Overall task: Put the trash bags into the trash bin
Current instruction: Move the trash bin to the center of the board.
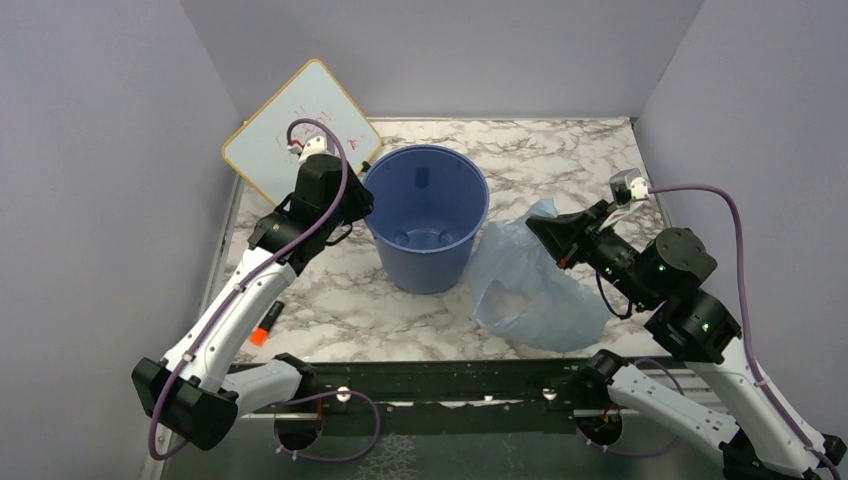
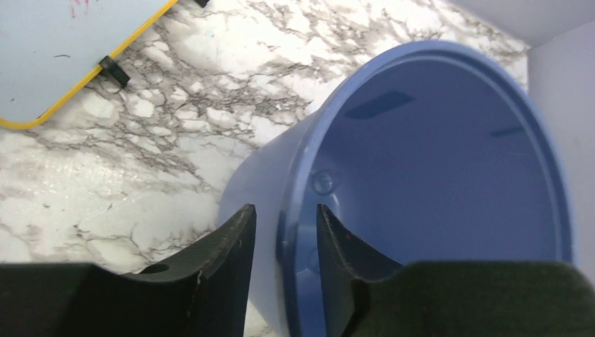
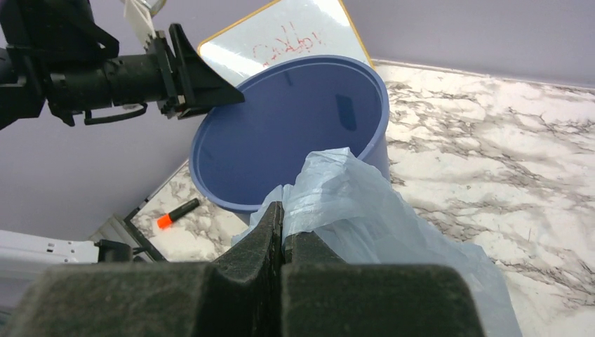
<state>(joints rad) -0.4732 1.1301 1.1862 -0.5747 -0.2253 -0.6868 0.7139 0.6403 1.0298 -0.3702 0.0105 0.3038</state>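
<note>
The trash bin (image 1: pixel 425 265) is a blue bucket standing upright at the middle of the marble table, with nothing inside. My left gripper (image 1: pixel 364 203) is at its left rim. In the left wrist view its jaws (image 2: pixel 285 208) straddle the bin's wall (image 2: pixel 435 175), one finger outside and one inside, with a gap on both sides. The trash bag (image 1: pixel 530 290), thin and light blue, hangs from my right gripper to the right of the bin. My right gripper (image 1: pixel 533 226) is shut on the bag's top edge (image 3: pixel 365 210), held up just beside the bin's rim (image 3: pixel 281 119).
A white board with red writing (image 1: pixel 300 125) leans at the back left behind the bin. An orange-capped marker (image 1: pixel 265 325) lies near the left front edge. Purple walls close in the table on three sides.
</note>
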